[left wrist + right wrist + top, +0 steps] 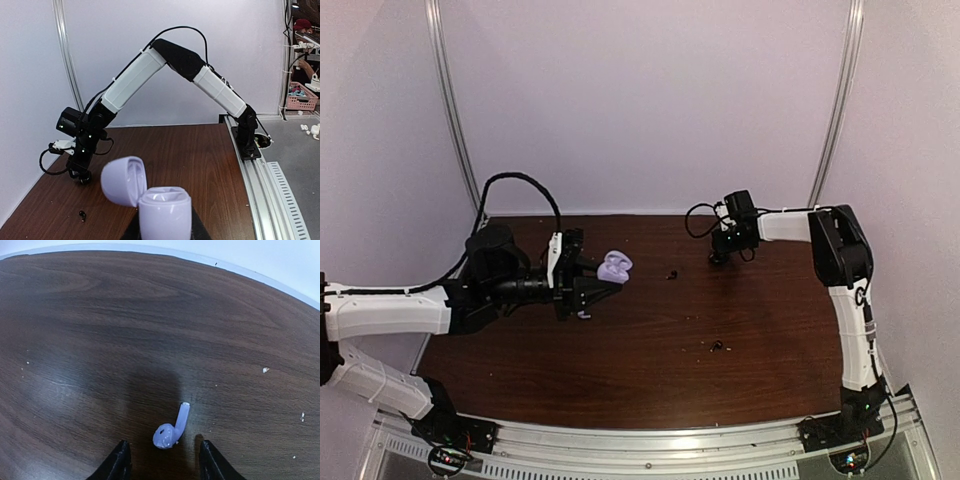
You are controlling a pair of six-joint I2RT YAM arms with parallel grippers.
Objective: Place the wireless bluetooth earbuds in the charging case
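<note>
My left gripper [598, 282] is shut on a lilac charging case [615, 266] and holds it above the table with the lid open. In the left wrist view the case body [164, 215] faces up and its lid [122, 180] hangs open to the left. My right gripper [718, 258] is low over the back of the table. In the right wrist view it [163, 451] is open, with a pale lilac earbud [172, 429] lying on the wood between its fingertips [119, 460], untouched. One black earbud [671, 273] lies mid-table and another [718, 347] lies nearer the front.
The dark wood table [770, 330] has pale crumbs [265, 370] scattered on it. White walls close the back and sides. A metal rail [650, 440] runs along the near edge. The black earbud also shows in the left wrist view [81, 215].
</note>
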